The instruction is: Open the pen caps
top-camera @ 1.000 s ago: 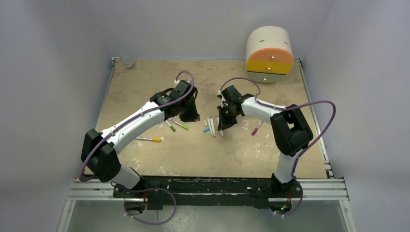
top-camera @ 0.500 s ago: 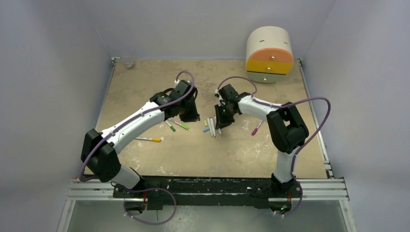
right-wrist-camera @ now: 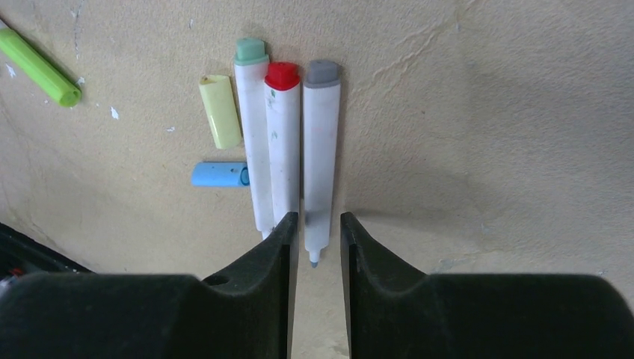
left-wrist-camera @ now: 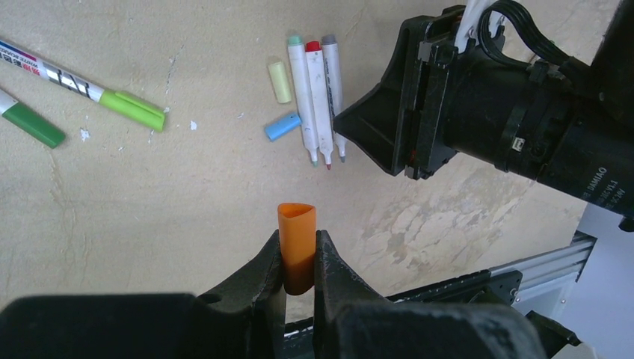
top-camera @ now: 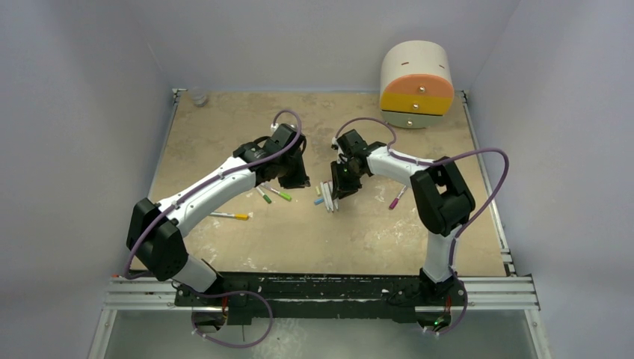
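My left hand [left-wrist-camera: 299, 253] grips the orange cap [left-wrist-camera: 297, 223]; my right hand [right-wrist-camera: 315, 224], slightly open over the grey-ended pen [right-wrist-camera: 321, 161], should rise straight up.

Only two bits of print in the room. The white barrel of the light-green-capped pen [left-wrist-camera: 78, 82], top left in the left wrist view, carries a line of small coloured lettering plus bold black characters, all too small and skewed to read. The black motor housing [left-wrist-camera: 568, 142] on the right arm, same view, has white lettering along its lower edge that looks like "DAMIAO", but the first letters are soft, so treat it as uncertain. No other print resolves in the top or right wrist views.
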Robot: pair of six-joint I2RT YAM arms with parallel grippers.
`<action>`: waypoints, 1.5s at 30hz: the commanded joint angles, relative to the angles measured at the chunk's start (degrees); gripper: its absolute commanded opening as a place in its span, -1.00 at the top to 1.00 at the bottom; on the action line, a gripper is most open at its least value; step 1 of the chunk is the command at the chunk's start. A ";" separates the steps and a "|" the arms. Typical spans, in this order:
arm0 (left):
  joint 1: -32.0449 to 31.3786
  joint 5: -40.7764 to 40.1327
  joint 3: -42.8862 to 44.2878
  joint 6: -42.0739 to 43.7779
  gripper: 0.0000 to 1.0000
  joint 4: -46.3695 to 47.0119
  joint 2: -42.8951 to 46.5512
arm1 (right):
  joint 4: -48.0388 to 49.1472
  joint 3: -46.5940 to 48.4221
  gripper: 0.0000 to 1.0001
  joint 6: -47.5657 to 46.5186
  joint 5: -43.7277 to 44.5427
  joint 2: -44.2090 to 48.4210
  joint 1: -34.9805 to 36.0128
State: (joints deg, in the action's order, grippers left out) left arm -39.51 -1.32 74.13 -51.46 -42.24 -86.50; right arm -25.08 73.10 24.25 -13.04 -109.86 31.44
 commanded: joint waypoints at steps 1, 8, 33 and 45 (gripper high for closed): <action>-0.01 -0.13 0.30 1.23 1.00 2.49 -2.90 | -3.38 1.43 0.43 0.94 -1.99 4.34 0.20; 0.09 -0.07 1.31 3.29 1.00 6.69 -10.82 | -8.01 2.79 0.28 1.85 0.62 10.97 -0.72; 0.13 -3.41 7.32 8.65 0.50 8.31 -24.83 | -11.04 -8.81 0.16 2.54 1.01 25.24 -11.34; 0.14 -3.74 9.49 8.93 0.45 3.89 -20.89 | -12.75 -7.92 0.07 4.54 5.63 23.64 -13.37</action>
State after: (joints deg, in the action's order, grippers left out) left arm -39.51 -3.68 79.46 -43.68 -35.48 -112.05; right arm -35.81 64.25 27.09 -11.40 -85.97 19.77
